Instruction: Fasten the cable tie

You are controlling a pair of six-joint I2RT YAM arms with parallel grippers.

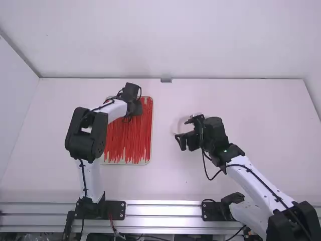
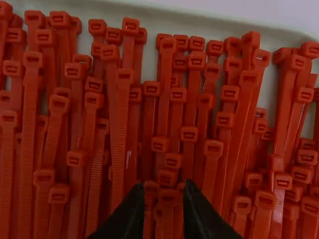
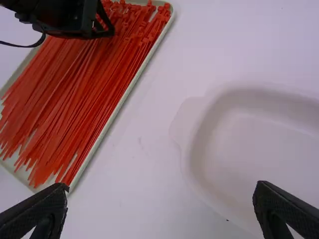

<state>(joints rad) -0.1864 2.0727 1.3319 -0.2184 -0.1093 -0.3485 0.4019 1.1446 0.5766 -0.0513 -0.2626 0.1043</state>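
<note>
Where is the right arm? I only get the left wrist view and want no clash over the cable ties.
Observer: The right gripper is off to the right of the tray, at a white container on the table.
Operator: Is it carrying anything?
Observer: No, its fingers are spread wide with nothing between them.
Operator: Where on the tray am I?
Observer: Your left gripper is at the tray's far end, away from the arm bases, over the cable ties.
</note>
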